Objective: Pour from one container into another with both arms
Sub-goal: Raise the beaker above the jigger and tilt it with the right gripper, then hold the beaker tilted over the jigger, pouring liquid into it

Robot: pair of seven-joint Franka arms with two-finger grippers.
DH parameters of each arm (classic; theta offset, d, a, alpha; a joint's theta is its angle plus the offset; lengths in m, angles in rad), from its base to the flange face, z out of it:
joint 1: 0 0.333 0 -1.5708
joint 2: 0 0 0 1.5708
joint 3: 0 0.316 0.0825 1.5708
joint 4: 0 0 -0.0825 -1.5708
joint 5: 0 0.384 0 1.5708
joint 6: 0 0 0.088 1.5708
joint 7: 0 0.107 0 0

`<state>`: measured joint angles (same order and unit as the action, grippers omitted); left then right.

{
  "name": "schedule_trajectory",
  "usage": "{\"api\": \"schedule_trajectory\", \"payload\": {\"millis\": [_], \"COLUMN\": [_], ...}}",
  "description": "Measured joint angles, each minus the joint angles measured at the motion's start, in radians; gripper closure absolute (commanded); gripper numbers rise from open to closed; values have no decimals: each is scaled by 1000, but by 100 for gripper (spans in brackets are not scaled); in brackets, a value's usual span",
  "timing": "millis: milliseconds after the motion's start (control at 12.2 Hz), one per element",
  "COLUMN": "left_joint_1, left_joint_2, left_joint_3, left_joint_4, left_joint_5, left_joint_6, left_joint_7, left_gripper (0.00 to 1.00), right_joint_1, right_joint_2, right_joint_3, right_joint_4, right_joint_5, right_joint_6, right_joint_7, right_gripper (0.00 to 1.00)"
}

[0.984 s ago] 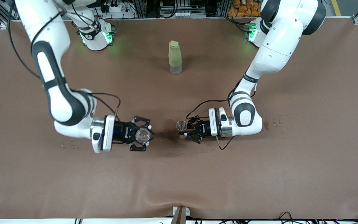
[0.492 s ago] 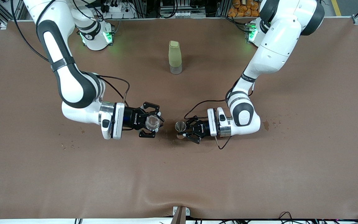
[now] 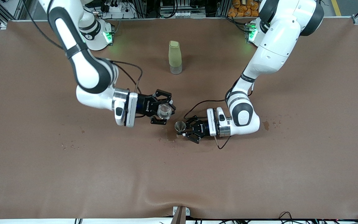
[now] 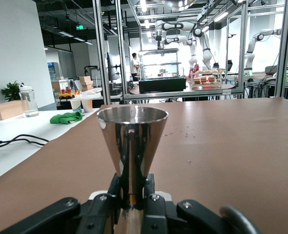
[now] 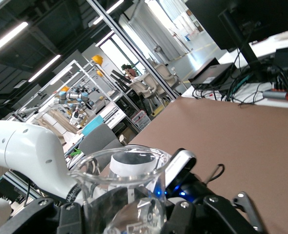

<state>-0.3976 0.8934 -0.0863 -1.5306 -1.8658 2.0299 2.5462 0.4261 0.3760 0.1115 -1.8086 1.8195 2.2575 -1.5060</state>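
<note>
Right gripper clamped on glass cup, raised just beside steel jigger — jigger upright, pinched at the waist by left gripper, low over the table.

Only the tall green bottle interrupts the brown table, standing well apart from both arms.

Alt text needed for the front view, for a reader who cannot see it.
Two white arms meet mid-table: the right gripper is shut on a tiny glass cup, held beside the steel jigger that the left gripper is shut on. A pale-green bottle stands on the brown table, farther from the camera.
</note>
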Motion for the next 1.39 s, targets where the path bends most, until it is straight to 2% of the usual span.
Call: {"api": "schedule_trajectory", "payload": {"millis": [246, 738, 1393], "left_joint_1": [-19, -20, -21], "left_joint_2": [20, 25, 26], "left_joint_3": [0, 4, 3], "left_joint_4": [0, 6, -9], "left_joint_5": [-34, -36, -36], "left_joint_6": [0, 0, 0], "left_joint_7": [12, 48, 49], "left_gripper": [100, 100, 100], "right_joint_1": [52, 97, 102], "right_joint_2": [-33, -34, -34], "right_joint_3": [0, 2, 65], "right_joint_4": [-19, -30, -53], "right_joint_5": [30, 51, 121], "right_joint_6": [68, 149, 264], "right_joint_7": [104, 303, 439], "right_gripper": [100, 100, 100]}}
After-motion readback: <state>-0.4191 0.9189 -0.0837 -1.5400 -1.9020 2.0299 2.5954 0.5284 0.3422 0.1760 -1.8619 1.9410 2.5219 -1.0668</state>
